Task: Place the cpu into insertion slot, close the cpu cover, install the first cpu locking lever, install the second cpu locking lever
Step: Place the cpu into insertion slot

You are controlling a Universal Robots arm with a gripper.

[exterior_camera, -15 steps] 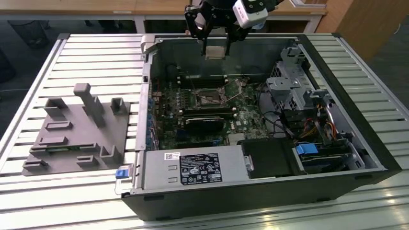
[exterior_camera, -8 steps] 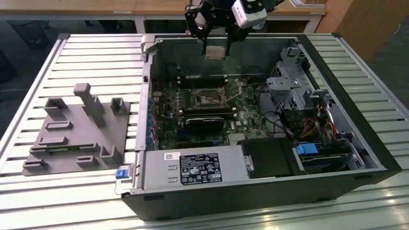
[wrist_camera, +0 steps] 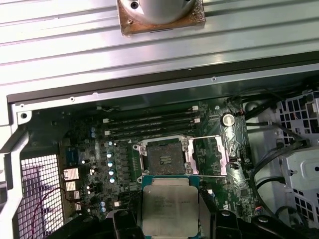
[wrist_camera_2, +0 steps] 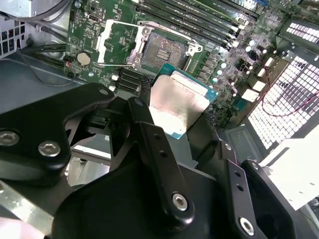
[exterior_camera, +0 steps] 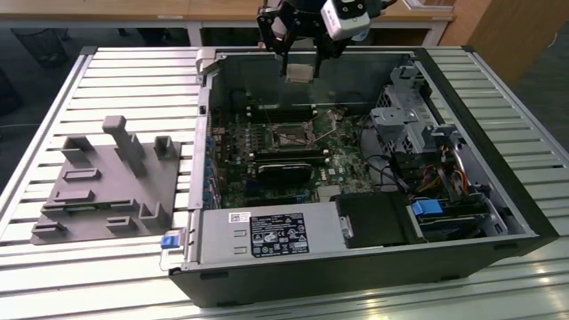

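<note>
Holding cpu (wrist_camera: pixel 169 211) near insertion slot (wrist_camera: pixel 163 157), cover (wrist_camera: pixel 188 154) open

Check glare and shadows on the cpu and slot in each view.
Second wrist view: cpu lid glares nearly white. First wrist view: cpu evenly lit, slot dim but readable. Exterior view: case interior in shadow, table slats bright.

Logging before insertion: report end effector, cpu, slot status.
The end effector shut on the cpu, above the case. The insertion slot bare, cpu cover swung open. Nothing over the slot.
</note>
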